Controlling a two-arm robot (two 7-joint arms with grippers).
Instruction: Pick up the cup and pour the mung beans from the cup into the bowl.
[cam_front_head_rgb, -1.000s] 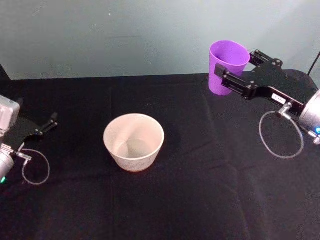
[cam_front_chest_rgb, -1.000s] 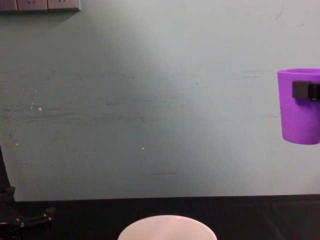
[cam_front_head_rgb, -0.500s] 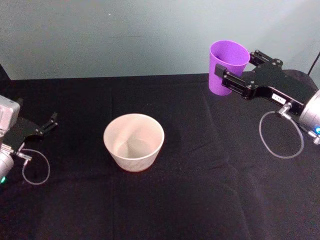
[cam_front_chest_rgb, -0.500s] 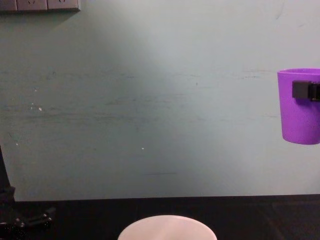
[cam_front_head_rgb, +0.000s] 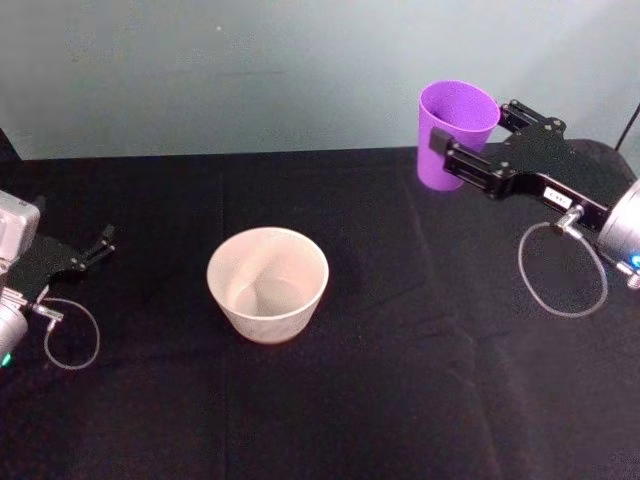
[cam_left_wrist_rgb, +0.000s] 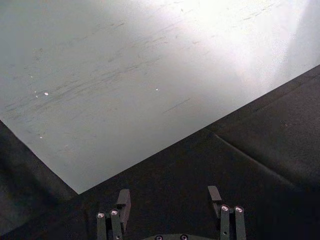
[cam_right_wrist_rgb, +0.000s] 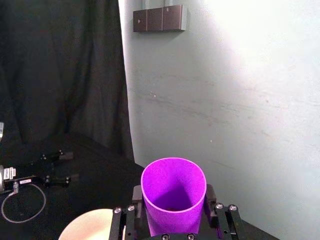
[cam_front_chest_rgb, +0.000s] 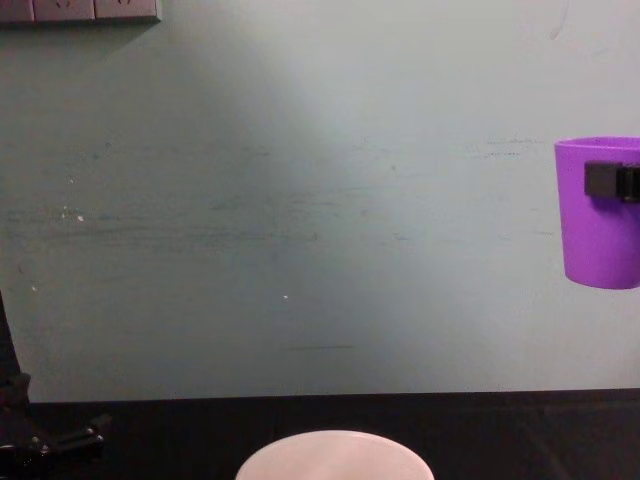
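My right gripper (cam_front_head_rgb: 468, 135) is shut on the purple cup (cam_front_head_rgb: 455, 120) and holds it upright in the air above the table's far right. The right wrist view looks down into the cup (cam_right_wrist_rgb: 173, 192) between the two fingers (cam_right_wrist_rgb: 136, 201); its bottom lies in shadow and the mung beans stay hidden. From the chest the cup (cam_front_chest_rgb: 598, 230) hangs at the right edge. The white bowl (cam_front_head_rgb: 262, 318) stands on the black cloth at the table's middle, left of and nearer than the cup; its rim (cam_front_chest_rgb: 335, 442) shows low in the chest view. My left gripper (cam_left_wrist_rgb: 169, 200) rests open at the table's left edge.
A black cloth (cam_front_head_rgb: 400, 380) covers the table, with a pale wall (cam_front_chest_rgb: 300, 200) right behind it. Cable loops (cam_front_head_rgb: 562, 272) hang by both wrists. A socket strip (cam_right_wrist_rgb: 160, 19) sits high on the wall, beside a dark curtain (cam_right_wrist_rgb: 60, 75).
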